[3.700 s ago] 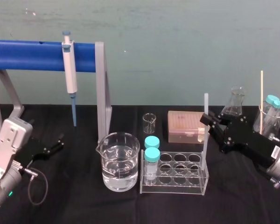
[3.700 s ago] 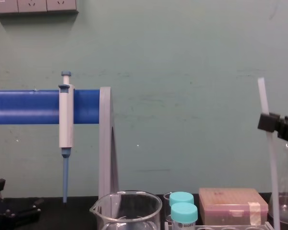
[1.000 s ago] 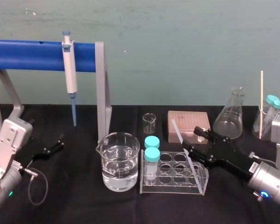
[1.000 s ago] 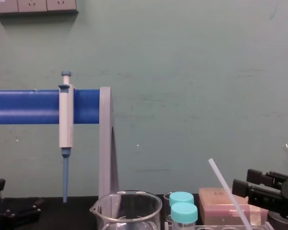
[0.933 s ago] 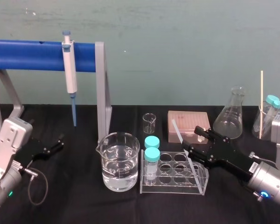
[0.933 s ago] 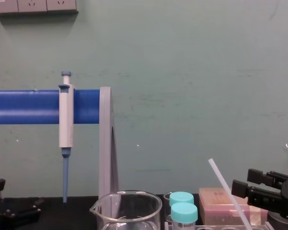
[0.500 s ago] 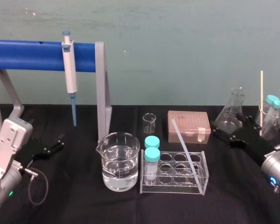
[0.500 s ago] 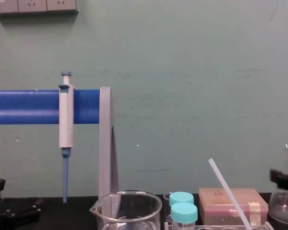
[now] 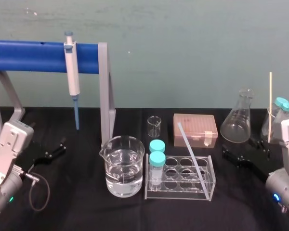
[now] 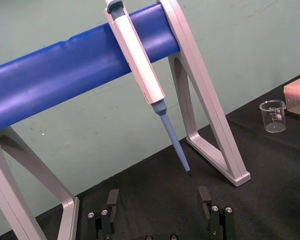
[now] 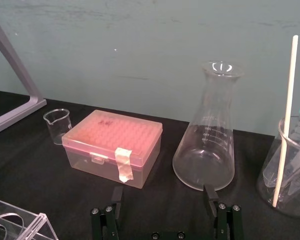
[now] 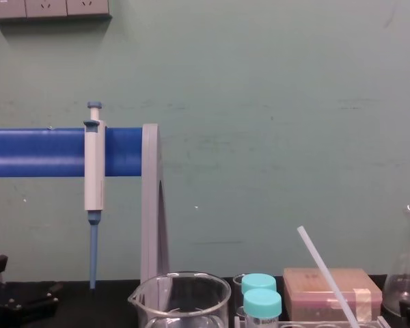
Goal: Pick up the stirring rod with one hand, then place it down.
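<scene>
A: Where do we find the rod?
B: Leaning tilted in the rack. The right hand sits near it, wide and empty. The left hand is parked, also wide.
A: Hazard?
B: We judge that a nudge to the rack could topple the rod.

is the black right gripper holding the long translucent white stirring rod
No, the stirring rod leans in the clear plastic tube rack, while the right gripper sits open and apart from it on the right.
</scene>
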You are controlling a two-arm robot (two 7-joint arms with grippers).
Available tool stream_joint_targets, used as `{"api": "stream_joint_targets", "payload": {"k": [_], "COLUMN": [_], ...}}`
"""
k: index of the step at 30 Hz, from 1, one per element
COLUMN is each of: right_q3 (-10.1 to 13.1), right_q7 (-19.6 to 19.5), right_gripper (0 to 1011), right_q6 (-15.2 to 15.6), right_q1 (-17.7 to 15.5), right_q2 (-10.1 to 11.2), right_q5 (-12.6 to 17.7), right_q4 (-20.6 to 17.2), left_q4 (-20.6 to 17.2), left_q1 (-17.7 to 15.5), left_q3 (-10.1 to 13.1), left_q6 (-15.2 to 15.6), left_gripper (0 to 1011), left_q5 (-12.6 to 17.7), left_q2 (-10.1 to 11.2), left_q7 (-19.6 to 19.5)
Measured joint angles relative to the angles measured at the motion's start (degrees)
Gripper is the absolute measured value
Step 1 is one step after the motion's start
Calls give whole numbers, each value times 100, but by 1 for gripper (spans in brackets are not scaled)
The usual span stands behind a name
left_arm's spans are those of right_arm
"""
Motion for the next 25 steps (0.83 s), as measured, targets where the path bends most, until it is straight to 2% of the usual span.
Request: {"api": "stream_joint_targets", "payload": {"k": [25], "right_q3": [14], "right_q7": [-32], "right_gripper": [1000], "right_q6": [-29], "right_q1": [-11], "right_q2": [24], "right_q5": [11], "right_q4": [-38], "left_q4": [0], "left_q1": [0], "left_q3": [0], "left_q6": [0], "left_gripper": [1000], "left_q5": [0], "left_q2": [0], "left_q7": [0]}}
